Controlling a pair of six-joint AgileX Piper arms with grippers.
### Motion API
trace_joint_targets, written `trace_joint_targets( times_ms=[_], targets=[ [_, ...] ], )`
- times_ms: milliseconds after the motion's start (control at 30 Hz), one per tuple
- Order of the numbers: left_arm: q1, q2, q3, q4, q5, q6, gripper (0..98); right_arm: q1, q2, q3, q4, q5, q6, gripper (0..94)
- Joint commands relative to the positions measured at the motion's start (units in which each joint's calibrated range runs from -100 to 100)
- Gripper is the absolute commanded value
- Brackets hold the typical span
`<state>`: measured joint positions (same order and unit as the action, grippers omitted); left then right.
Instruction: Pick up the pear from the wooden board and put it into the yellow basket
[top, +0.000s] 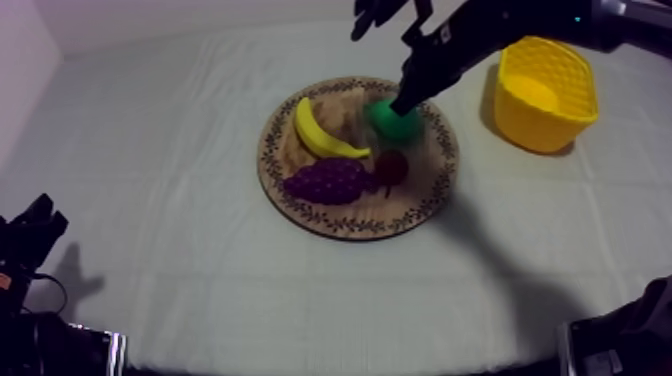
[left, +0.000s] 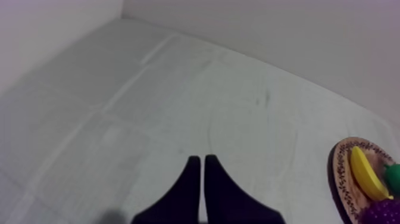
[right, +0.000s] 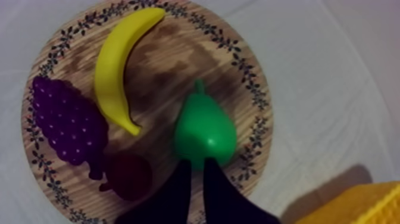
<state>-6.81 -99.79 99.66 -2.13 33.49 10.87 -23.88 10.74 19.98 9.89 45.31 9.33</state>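
A green pear (top: 388, 122) lies on the right side of the round wooden board (top: 340, 228), its stem toward the board's far edge. My right arm reaches in from the upper right. Its gripper (top: 402, 104) hangs right over the pear. In the right wrist view the two black fingers lie close together as a narrow wedge, shut on nothing, with the gripper (right: 197, 162) at the wide end of the pear (right: 203, 132). The yellow basket (top: 545, 95) stands right of the board. My left gripper (left: 200, 157) is shut and rests over bare cloth at the table's left.
On the board also lie a banana (top: 320, 132), a purple bunch of grapes (top: 328, 182) and a small red fruit (top: 392, 167), all left of or in front of the pear. A corner of the basket (right: 357, 205) shows beside the board (right: 172, 65).
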Motion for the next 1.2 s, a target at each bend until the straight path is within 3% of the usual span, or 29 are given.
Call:
trace_joint_targets(
  times_ms=[0, 167, 267, 367, 500, 700, 1167],
  targets=[
    [-0.03, -0.04, 0.00, 0.01, -0.02, 0.00, 0.1, -0.34, 0.22, 0.74, 0.58, -0.61, -0.85, 10.5],
    [-0.03, -0.04, 0.00, 0.01, -0.02, 0.00, 0.1, -1.26, 0.97, 1.33, 2.43, -1.26, -3.15, 13.9],
    [-0.03, -0.04, 0.00, 0.01, -0.02, 0.00, 0.1, -1.42, 1.19, 1.09, 3.37, -1.59, -4.37, 35.9],
    [-0.03, -0.04, 0.00, 0.01, -0.02, 0.00, 0.1, -1.34, 1.23, 0.93, 4.23, -2.41, -4.97, 70.1],
    [-0.03, -0.04, 0.00, 0.01, -0.02, 0.00, 0.1, -0.94, 1.19, 1.85, 5.96, -4.89, -6.05, 86.0],
    [-0.03, -0.04, 0.00, 0.01, -0.02, 0.00, 0.1, -0.34, 1.68, 2.66, 6.57, -6.64, -6.06, 88.2],
    [-0.03, -0.04, 0.00, 0.01, -0.02, 0.00, 0.1, 1.05, 10.12, -2.40, 6.15, -7.16, -4.94, 83.2]
  ],
)
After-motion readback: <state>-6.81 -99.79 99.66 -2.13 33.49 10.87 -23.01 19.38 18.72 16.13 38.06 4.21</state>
